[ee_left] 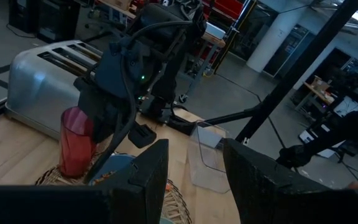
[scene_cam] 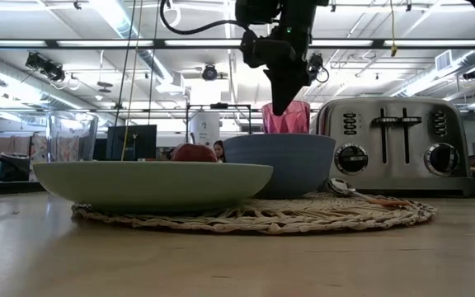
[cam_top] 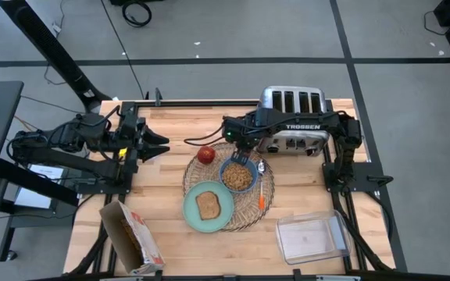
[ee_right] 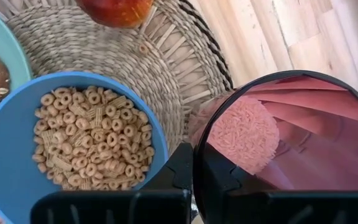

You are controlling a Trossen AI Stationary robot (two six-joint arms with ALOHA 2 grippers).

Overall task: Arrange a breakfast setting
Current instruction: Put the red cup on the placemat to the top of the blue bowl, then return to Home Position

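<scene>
Pinching the cup's rim between shut fingers, the right gripper hung beside the bowl, while the left gripper waited half-open.

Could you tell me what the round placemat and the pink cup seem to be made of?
The placemat looks like woven wicker or straw: pale, matte, visibly braided strands. The pink cup appears to be translucent plastic, possibly glass: glossy, and the weave shows through its base.

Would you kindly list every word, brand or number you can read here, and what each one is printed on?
"TROSSEN" on the right arm, in the high view.
Print on the cereal box: too small to read.
Markings around the toaster dials and buttons: too blurred to read.
Nothing else legible.
</scene>
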